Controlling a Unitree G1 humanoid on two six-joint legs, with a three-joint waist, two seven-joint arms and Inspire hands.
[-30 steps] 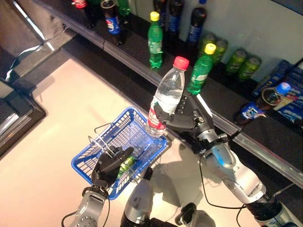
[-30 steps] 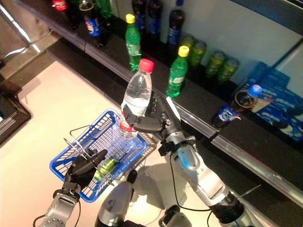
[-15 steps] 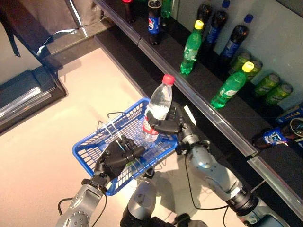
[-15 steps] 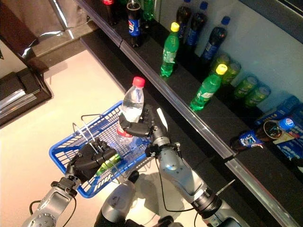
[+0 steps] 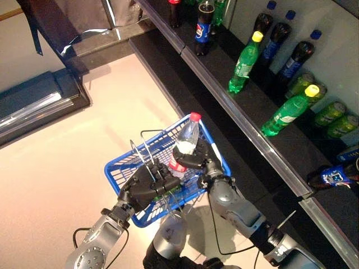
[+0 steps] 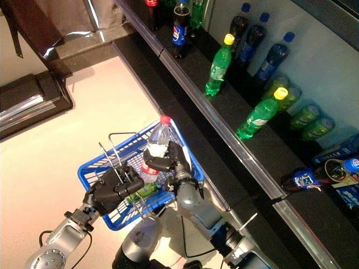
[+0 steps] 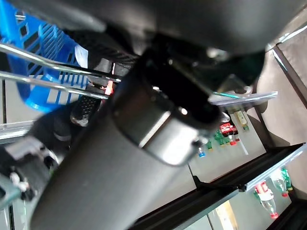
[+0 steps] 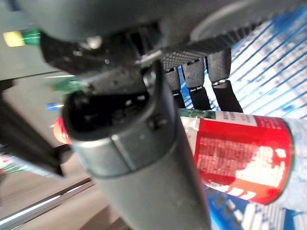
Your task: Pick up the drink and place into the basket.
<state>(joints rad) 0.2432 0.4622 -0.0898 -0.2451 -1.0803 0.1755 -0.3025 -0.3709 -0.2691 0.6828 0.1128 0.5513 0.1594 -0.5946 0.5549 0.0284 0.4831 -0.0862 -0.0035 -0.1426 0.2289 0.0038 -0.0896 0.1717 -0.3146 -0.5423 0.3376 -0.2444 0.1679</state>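
Here the right robot hand (image 5: 197,161) is curled round a clear water bottle (image 5: 185,141) with a red cap and red label, holding it upright inside the blue basket (image 5: 123,168), its base among the mesh walls. The left robot hand (image 5: 147,185) is clenched on the basket's wire handles (image 5: 140,157). A green can (image 6: 141,191) lies in the basket beside that hand. The basket hangs above a pale floor (image 5: 67,151). Alongside runs a dark shelf (image 5: 247,123) carrying green bottles (image 5: 243,61), dark cola bottles (image 5: 203,28) and green cans (image 5: 336,117). A dark platform (image 5: 33,106) lies at the far left.
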